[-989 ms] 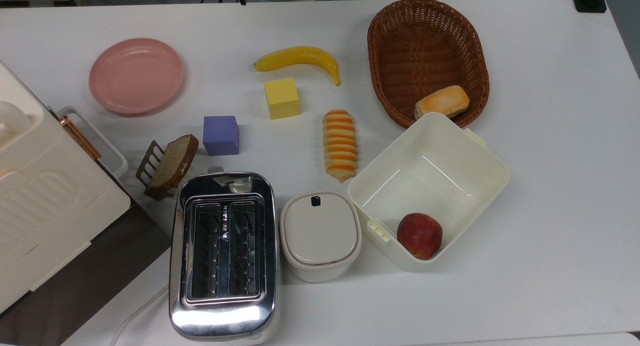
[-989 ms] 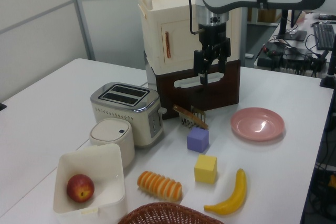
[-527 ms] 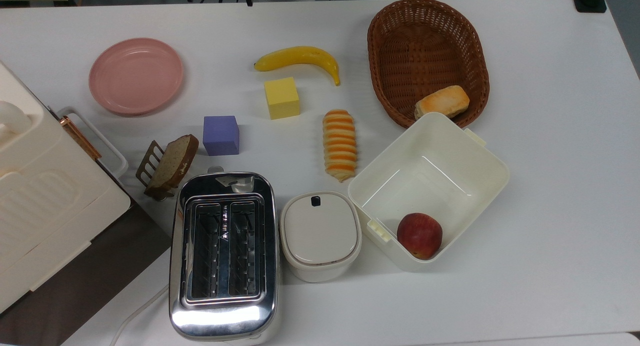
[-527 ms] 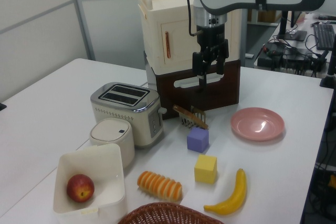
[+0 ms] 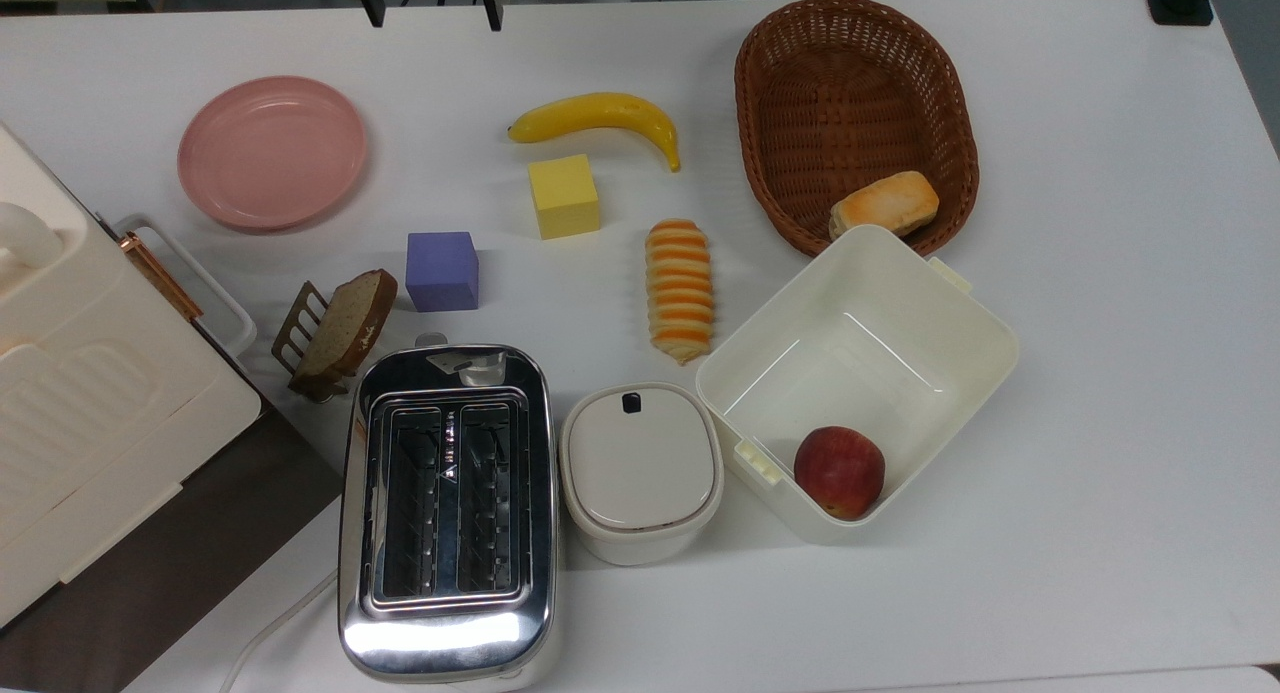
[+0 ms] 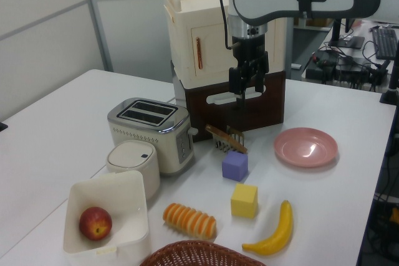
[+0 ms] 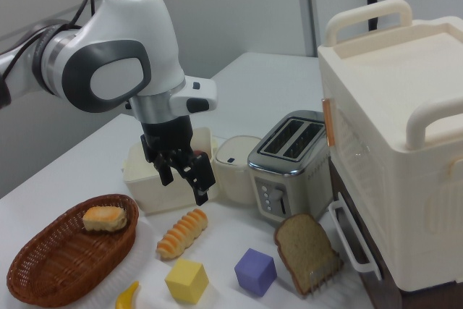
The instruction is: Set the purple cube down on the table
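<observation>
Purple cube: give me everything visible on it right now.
The purple cube is a small matte blue-violet block with plain faces, resting flat on the white table. Nothing touches it. In the top view it sits just right of the bread slice in its rack, with the yellow cube up and to its right.

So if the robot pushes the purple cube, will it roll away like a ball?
Probably not. The purple cube has flat faces and sits flat on the white table, so it would likely slide, not roll. Its matte surface looks easy to grip rather than slippery. It looks solid and stiff, so the gripper probably wouldn't squash it.
</observation>
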Robot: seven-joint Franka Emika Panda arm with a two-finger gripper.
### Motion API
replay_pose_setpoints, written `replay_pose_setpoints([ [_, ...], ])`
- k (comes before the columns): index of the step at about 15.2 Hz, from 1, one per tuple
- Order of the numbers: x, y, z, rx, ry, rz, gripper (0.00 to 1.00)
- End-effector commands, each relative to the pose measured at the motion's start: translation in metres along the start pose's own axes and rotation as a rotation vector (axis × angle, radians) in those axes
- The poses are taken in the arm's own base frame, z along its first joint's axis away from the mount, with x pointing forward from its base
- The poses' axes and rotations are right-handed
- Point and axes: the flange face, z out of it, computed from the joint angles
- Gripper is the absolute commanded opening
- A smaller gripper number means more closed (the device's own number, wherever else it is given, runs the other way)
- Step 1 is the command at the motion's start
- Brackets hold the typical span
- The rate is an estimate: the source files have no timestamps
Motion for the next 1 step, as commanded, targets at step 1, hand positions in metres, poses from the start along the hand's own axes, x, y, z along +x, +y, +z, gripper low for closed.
replay_pose_setpoints([
  [1,-0.0115,0.0015,-0.0167,0.006,0.002,-0.012,1.00],
])
